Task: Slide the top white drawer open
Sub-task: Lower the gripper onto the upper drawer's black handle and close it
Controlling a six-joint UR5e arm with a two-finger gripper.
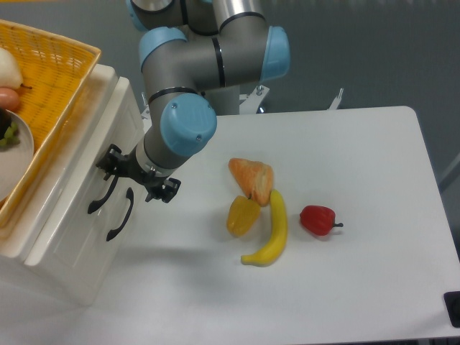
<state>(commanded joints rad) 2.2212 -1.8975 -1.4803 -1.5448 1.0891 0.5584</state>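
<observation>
White desk (359, 165) carries a white cabinet (72, 237) at left, w/ a yellow basket (54, 65) on top. The arm (194, 79) reaches down to the cabinet front. The top drawer (86, 169) is closed, its black handle (103, 195) above the lower handle (121, 215). Gripper (136, 177) is just beside the top handle; fingers (109, 159) are spread, one near the handle's upper end. On desk centre: banana (272, 231), croissant (251, 178), yellow pepper (242, 215), red pepper (318, 219).
</observation>
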